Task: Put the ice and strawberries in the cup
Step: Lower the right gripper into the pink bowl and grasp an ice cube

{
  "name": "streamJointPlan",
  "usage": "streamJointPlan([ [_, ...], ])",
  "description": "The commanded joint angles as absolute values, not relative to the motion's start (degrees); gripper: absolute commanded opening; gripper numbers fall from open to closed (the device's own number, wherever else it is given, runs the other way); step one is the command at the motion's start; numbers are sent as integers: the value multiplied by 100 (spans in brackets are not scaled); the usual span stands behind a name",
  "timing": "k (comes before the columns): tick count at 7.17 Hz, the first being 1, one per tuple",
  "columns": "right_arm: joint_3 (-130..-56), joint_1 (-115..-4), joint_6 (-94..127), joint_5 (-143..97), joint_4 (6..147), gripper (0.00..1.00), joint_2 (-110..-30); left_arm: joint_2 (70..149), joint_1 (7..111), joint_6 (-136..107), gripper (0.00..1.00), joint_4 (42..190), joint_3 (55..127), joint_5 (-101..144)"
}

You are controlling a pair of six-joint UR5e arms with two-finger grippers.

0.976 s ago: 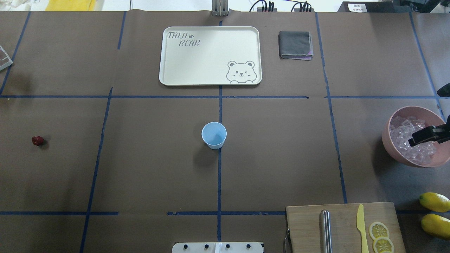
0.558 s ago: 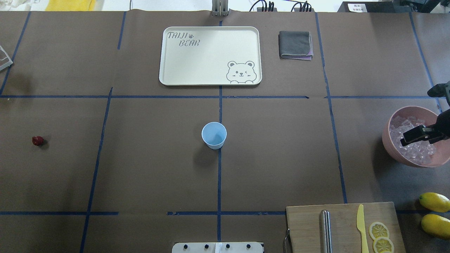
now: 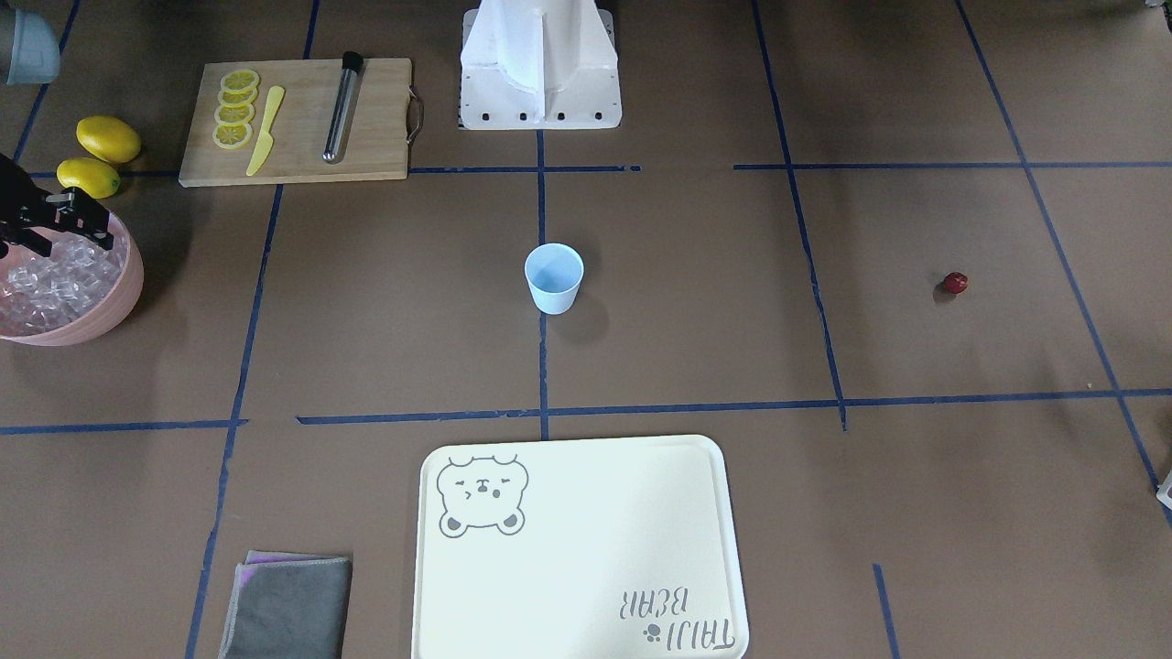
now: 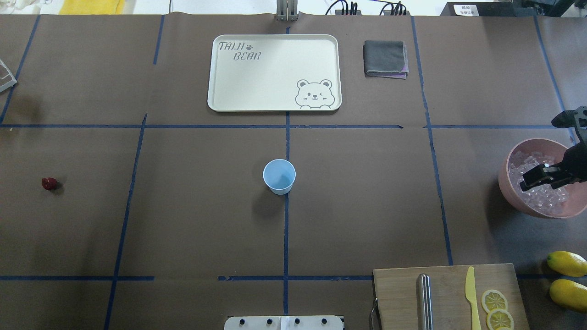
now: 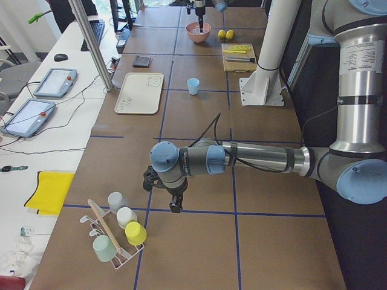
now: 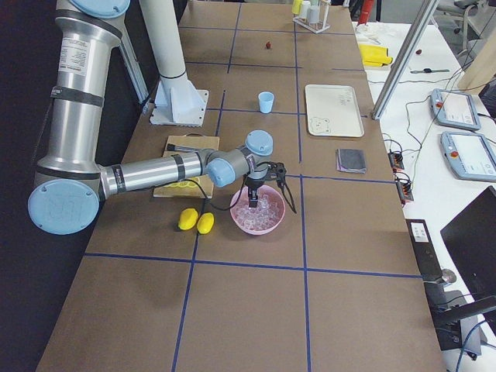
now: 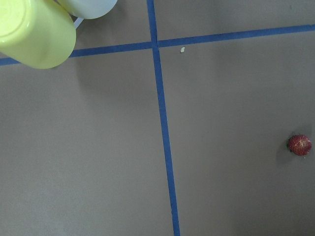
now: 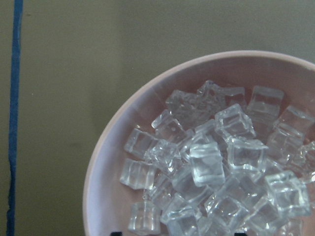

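The pale blue cup [image 4: 279, 176] stands upright and empty at the table's middle; it also shows in the front view [image 3: 554, 277]. The ice [image 4: 546, 198] fills the pink bowl [image 4: 506, 183] at the right edge. My right gripper [image 4: 527, 181] hangs open just over the ice [image 8: 206, 162], holding nothing; it also shows in the front view [image 3: 87, 224]. The strawberry [image 4: 49, 184] lies alone at the far left, and shows in the left wrist view [image 7: 299, 145]. My left gripper [image 5: 175, 206] shows only in the exterior left view, so I cannot tell whether it is open or shut.
A cream bear tray [image 4: 275, 73] and a folded grey cloth [image 4: 385, 58] lie at the back. A cutting board [image 4: 445, 279] with metal rod, yellow knife and lemon slices sits front right, with two lemons [image 4: 567, 263] beside it. A rack of cups [image 5: 115, 235] stands near the left gripper.
My right gripper has moved a little to the left over the bowl of ice. Cup and strawberry have not moved.
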State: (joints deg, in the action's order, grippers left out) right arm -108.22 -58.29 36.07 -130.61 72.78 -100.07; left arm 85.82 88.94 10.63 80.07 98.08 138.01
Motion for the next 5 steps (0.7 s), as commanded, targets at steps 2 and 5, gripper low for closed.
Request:
streamJointPlan([
  [2,-10723,-5818,3647,-13061,7277,68,-9889,8569,8895,1063,100,8007,9809,13834],
  [5,-10679,-5818,3647,-13061,7277,64,-9853,8578,8895,1063,100,8007,9809,13834],
])
